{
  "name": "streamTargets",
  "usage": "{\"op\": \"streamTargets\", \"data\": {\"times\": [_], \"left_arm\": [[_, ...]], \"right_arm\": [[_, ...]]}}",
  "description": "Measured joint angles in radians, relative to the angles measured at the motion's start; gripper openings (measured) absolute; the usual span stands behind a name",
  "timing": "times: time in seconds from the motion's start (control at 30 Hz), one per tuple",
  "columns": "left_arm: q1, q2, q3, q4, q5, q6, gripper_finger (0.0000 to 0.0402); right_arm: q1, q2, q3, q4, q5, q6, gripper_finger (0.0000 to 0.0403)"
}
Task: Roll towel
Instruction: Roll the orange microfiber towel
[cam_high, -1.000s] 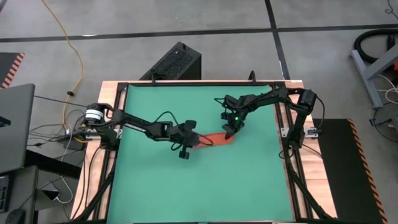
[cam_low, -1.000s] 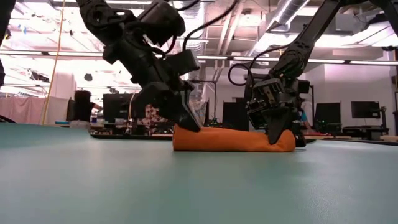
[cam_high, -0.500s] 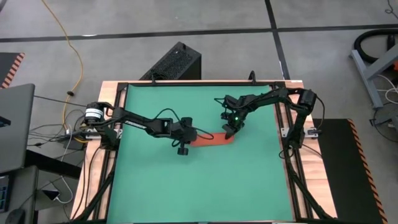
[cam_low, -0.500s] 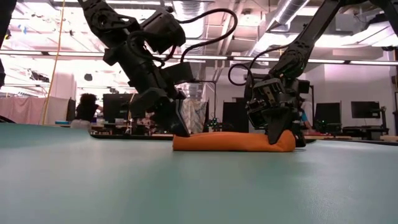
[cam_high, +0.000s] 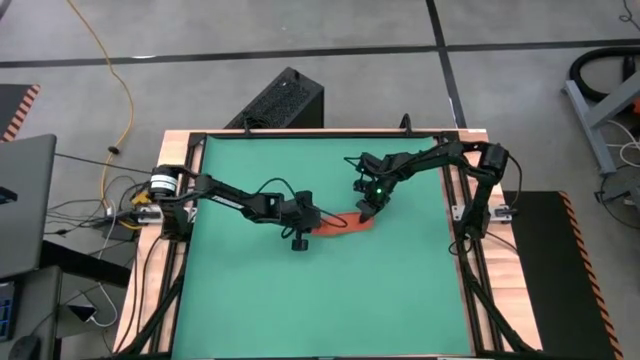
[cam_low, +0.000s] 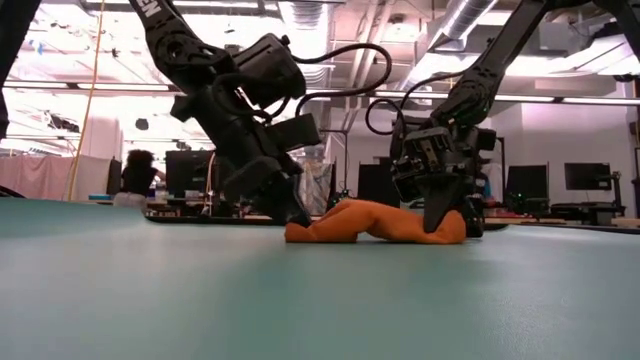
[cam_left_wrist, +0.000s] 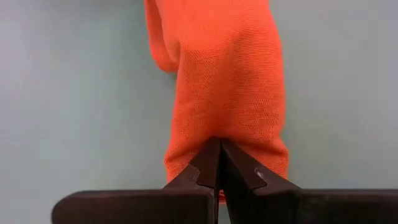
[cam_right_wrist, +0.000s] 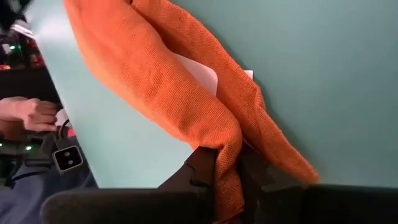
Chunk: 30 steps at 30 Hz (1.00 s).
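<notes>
The orange-red towel (cam_high: 342, 226) lies as a narrow rolled strip across the middle of the green mat (cam_high: 300, 300), resting along its length. In the low view the towel (cam_low: 380, 222) humps up in its middle. A white tag (cam_right_wrist: 199, 71) shows between its folds. My left gripper (cam_high: 312, 222) is shut at the towel's left end, and the left wrist view shows its tips (cam_left_wrist: 219, 158) closed over that end. My right gripper (cam_high: 367, 213) is shut on the towel's right end. My left gripper touches the towel's left end (cam_left_wrist: 186, 152) with its shut fingertips, with no cloth showing between them. It comes slanting down from the table's left, along the towel's length. That end stays on the mat. My right gripper pinches a raised fold of cloth (cam_right_wrist: 227, 140) near the towel's right end between its two fingers (cam_right_wrist: 202, 165). It comes slanting down from the table's far right. The rest of the towel lies on the mat, slack and humped.
The mat has open green surface on the near side of the towel, inside the table's wooden frame (cam_high: 475, 300). A black box (cam_high: 285, 100) stands beyond the far edge. A person's hand (cam_right_wrist: 25, 112) shows off the table in the right wrist view.
My left gripper has gone down and a little toward the table's left, and now touches the towel's left end. The towel, a straight low roll a second ago, has buckled: its middle has risen into a hump while its right end stays put.
</notes>
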<state>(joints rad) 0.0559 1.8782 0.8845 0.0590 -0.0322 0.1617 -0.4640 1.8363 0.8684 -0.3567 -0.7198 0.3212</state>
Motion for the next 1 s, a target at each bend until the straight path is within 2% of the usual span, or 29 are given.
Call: {"op": "streamTargets", "data": {"times": [0.2,0.47,0.67,0.8,1.0], "left_arm": [[-0.002,-0.01,-0.001,-0.06,0.002,-0.017,0.0],[-0.002,-0.009,-0.003,-0.06,0.006,-0.025,0.0],[-0.002,-0.009,-0.003,-0.06,0.008,-0.025,0.0],[-0.002,-0.009,-0.003,-0.06,0.009,-0.027,0.0],[-0.003,-0.009,-0.003,-0.06,0.009,-0.027,0.0]], "right_arm": [[0.0,-0.084,-0.002,-0.024,0.113,-0.014,0.0055],[0.026,-0.201,-0.002,-0.122,0.356,-0.117,0.0062],[0.031,-0.222,-0.005,-0.148,0.379,-0.109,0.0096],[0.03,-0.224,-0.005,-0.176,0.434,-0.12,0.0122],[0.004,-0.251,-0.005,-0.191,0.44,-0.128,0.0146]]}}
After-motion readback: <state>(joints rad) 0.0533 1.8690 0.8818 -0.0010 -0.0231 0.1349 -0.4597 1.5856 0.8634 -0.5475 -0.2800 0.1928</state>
